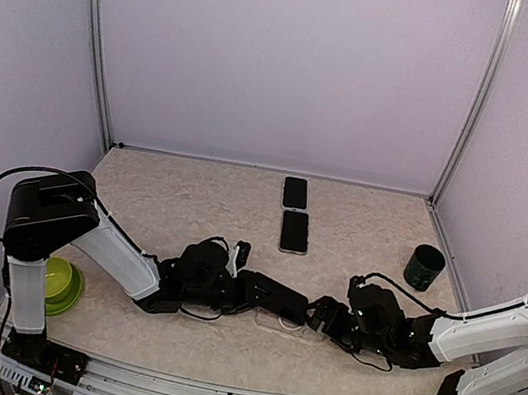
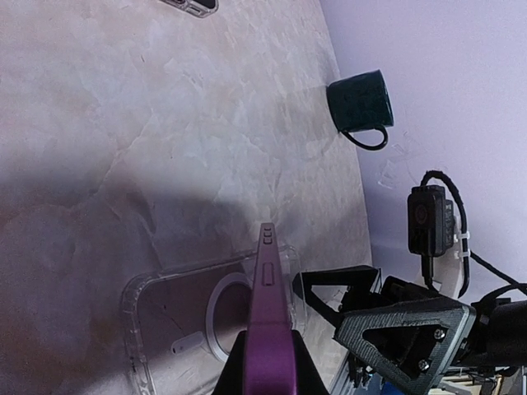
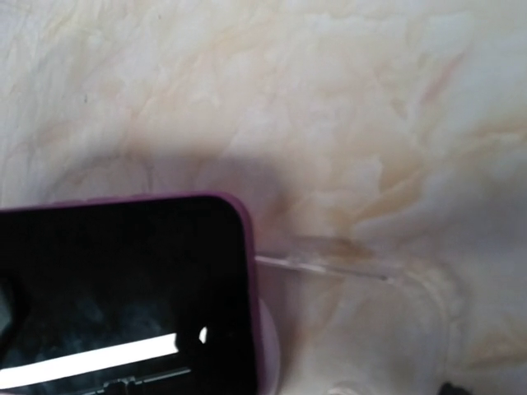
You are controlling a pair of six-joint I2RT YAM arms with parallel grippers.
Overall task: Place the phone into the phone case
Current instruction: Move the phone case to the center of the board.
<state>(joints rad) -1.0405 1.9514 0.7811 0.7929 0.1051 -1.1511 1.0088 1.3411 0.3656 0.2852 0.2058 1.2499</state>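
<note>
While the left claw [image 2: 265, 366] pinches the phone [image 2: 270, 300] above the clear case [image 2: 169, 317], the right claw [image 1: 323, 319] gapes wide beside it.

top view looks down from six o'clock across the surface [image 1: 190, 216]; both wrist views sit close, sharing phone [image 2: 269, 313] and case [image 2: 165, 325].

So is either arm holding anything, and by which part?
The left gripper pinches the purple phone at one end, across its faces; the right gripper is open, holding nothing.
</note>
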